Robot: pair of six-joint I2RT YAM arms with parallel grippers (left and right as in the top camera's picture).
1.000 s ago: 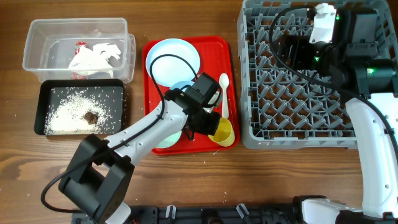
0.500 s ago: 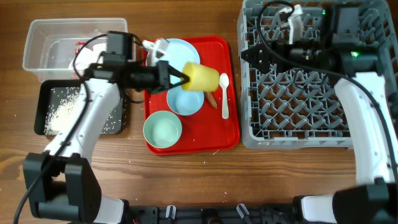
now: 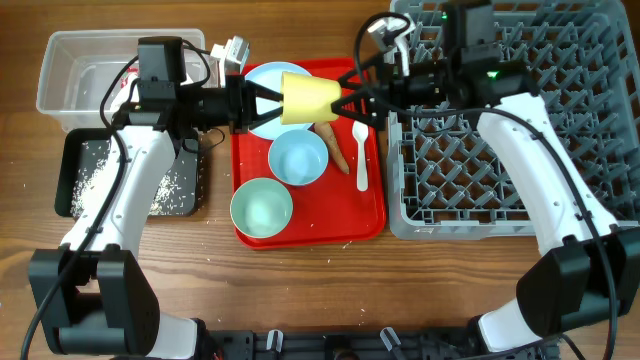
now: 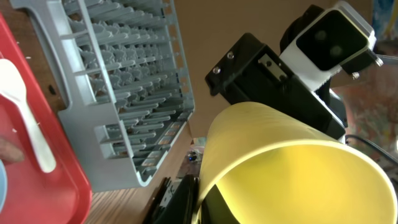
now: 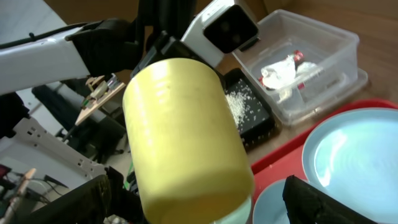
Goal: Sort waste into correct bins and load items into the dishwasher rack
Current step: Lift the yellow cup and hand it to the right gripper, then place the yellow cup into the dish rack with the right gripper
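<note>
My left gripper [image 3: 272, 100] is shut on the rim of the yellow cup [image 3: 310, 97], which it holds on its side above the red tray [image 3: 370, 200]. From the right, my right gripper [image 3: 343, 100] stands open with a finger on each side of the cup's base [image 5: 180, 137], not touching it. The pale blue plate [image 3: 262, 80], a small pale bowl [image 3: 298, 158], the mint-green bowl [image 3: 262, 207], the white spoon [image 3: 361, 155] and an orange-brown stick [image 3: 335, 150] lie on the tray. The grey dishwasher rack [image 3: 520, 130] is at the right.
At the far left is the clear tub [image 3: 70, 70] holding crumpled white paper [image 5: 283, 70]. In front of it sits the black tray [image 3: 90, 180] with white rice [image 3: 85, 185]. The left arm crosses over both bins.
The left gripper lifted the yellow cup off the tray and moved it to the tray's back middle. The right gripper swung left from over the rack until its fingers flanked the cup.
</note>
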